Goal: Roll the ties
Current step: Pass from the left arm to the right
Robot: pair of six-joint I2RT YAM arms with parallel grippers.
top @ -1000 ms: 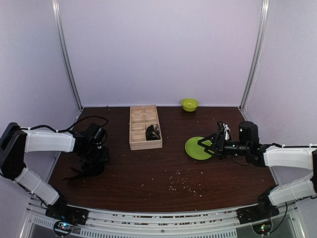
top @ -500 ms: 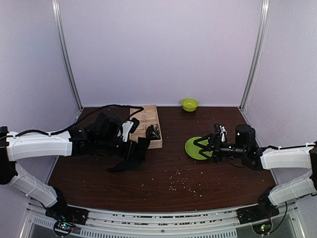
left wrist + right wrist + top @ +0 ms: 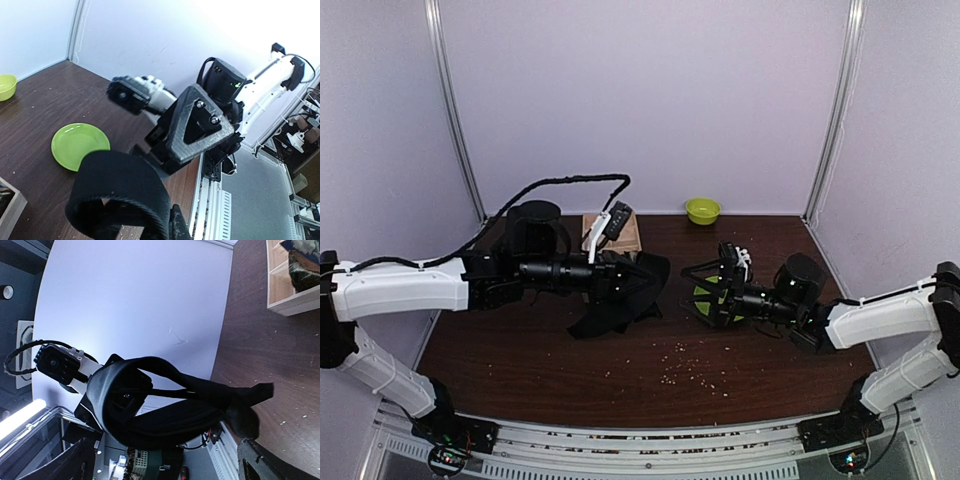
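Black on black at the left gripper [image 3: 623,277]: closed all the way down, pinching the tie [image 3: 620,298] and lifting it off the table [image 3: 520,370]. Drapes from that grip in a loose folded bunch, one end up toward the right, lowest tip down at the left. Contact between that tip and the wood: cannot tell. From the left wrist, shows as a thick loop of fabric curled right under the lens. From the right wrist, shows as a doubled loop with a pointed end sticking out sideways above the tabletop.

Across the gap, right gripper [image 3: 703,295]: spread wide, holding nothing, aimed at the tie and just short of it, no contact. Sits over the left part of the lime green plate [image 3: 80,145] in the overhead view. Plate flat on the table, right of centre.

Further out: left arm stretched from the left side to mid-table, cable arching above it. Right arm reaching in low from the right side. Behind the tie, a wooden divided box [image 3: 292,287], partly hidden from overhead, with a dark bundle [image 3: 302,262] in one compartment; cannot tell what it is. Small green bowl [image 3: 702,210] at the far edge by the back wall, well apart from both grippers. Pale crumbs [image 3: 685,372] scattered over the dark brown tabletop, thickest toward the near edge.
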